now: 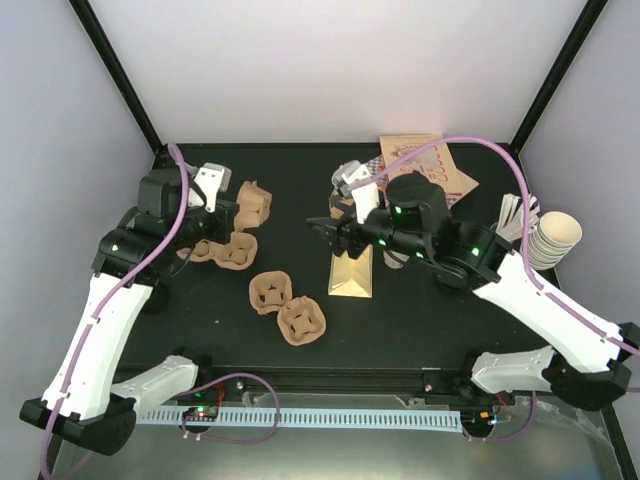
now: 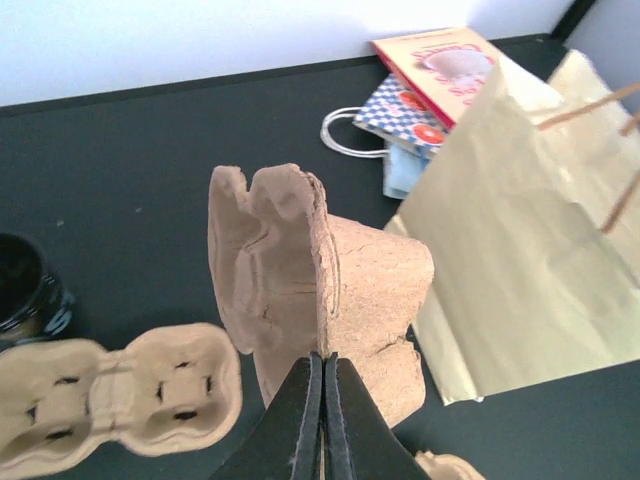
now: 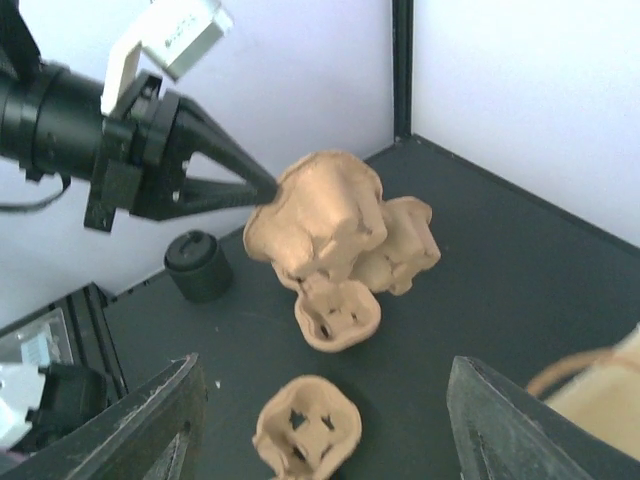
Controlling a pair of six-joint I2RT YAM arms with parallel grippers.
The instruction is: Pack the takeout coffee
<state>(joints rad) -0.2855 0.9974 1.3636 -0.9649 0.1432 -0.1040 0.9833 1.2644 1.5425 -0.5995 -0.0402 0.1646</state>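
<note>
Left gripper [image 2: 322, 372]: fingers pressed together, pinching the thin edge of a brown moulded-cardboard cup carrier [image 2: 300, 260]. The carrier is stood up on edge ahead of the fingertips, raised off the black table [image 1: 420, 310].

Just right of that hand is a tall tan paper bag [image 2: 520, 270], upright, with twine handles. It sits close beside the held carrier; I can't tell whether they touch.

Left of the left fingers, a second flat brown cardboard carrier [image 2: 120, 390] lies on the table.

Further left of that hand, at the frame edge, is a stack of black plastic cup lids. Only the round top lid and a dark side show. In the right wrist view it stands on the table below the left fingers, apart from the carriers. Neither hand is on it.

Right gripper [image 3: 322, 375]: fingers spread wide, nothing between them, hanging above the table.
- Ahead of it, one loose cardboard carrier [image 3: 305, 430] lies low between the fingers.
- Another brown carrier [image 3: 338, 312] lies beyond that, under the held one.
- The bag's handle is just beside its right finger.

Behind the right arm's elbow is a stack of lidless cream paper cups [image 1: 555, 235].

Past the bag from the left hand, red and blue-checked printed paper packets [image 2: 430, 70] lie flat at the far edge.
</note>
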